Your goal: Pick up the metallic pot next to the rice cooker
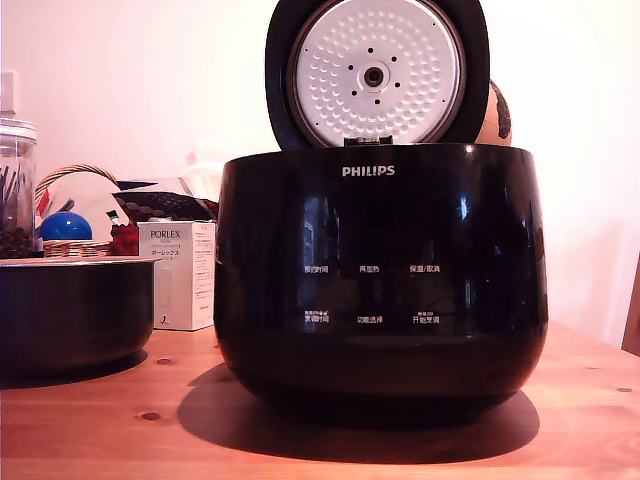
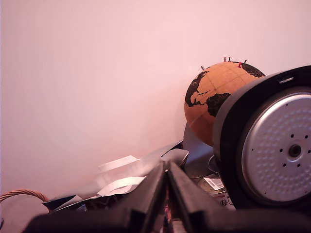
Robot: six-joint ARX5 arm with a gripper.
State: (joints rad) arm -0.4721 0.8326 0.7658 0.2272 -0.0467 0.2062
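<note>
While dominating the foreground of the exterior view, rice cooker [image 1: 380,280] on a wooden table [image 1: 560,420], glossy black body marked PHILIPS, white button labels across the front. Lid [image 1: 376,72] raised upright behind the body, dimpled silver inner plate facing the camera. At the exterior view's left, just beside the cooker but apart from it, metallic pot [image 1: 72,315], dark and round with a thin pale rim, resting on the same table and cut off by the frame edge. Behind the pot, a white PORLEX box [image 1: 180,272], a glass jar [image 1: 15,190], a wicker basket [image 1: 70,178] with a blue ball [image 1: 65,227]. Through the wrist view, gripper [image 2: 168,166] raised clear of both, black fingers [image 2: 148,199] pressed together at the tips, nothing between them. Beyond, a cork-coloured globe [image 2: 216,99] partly hidden by the open lid, against a pale wall [image 2: 87,73].
</note>
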